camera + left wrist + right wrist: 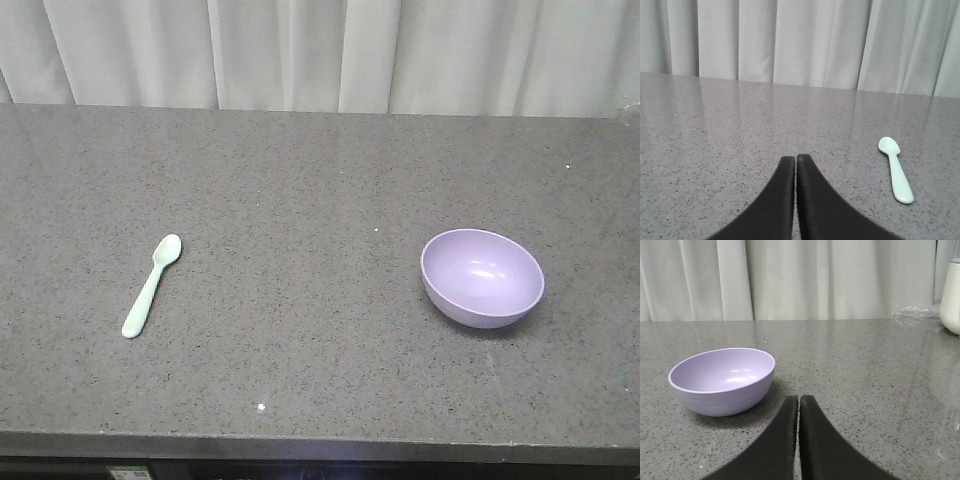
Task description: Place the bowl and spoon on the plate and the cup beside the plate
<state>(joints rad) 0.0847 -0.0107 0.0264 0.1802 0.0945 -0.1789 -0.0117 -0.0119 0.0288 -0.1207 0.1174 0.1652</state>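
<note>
Resting on the speckled grey surface (300,180), the lavender bowl (482,278) shows its smooth inside and rounded outer wall. The mint spoon (151,286) lies flat, well apart to the bowl's left. The left gripper (795,161) and right gripper (798,401) are both closed, fingers pressed together on nothing.

Dark grey speckled stone countertop (320,170) filling most of the front view, polished, with soft pale reflections; pale grey-white curtain (300,50) in vertical folds across the top, just behind the far edge; even, diffuse light; in the upper right of the right wrist view, crumpled clear plastic (912,314) beside a white rounded object (951,295) cut by the frame edge.
</note>
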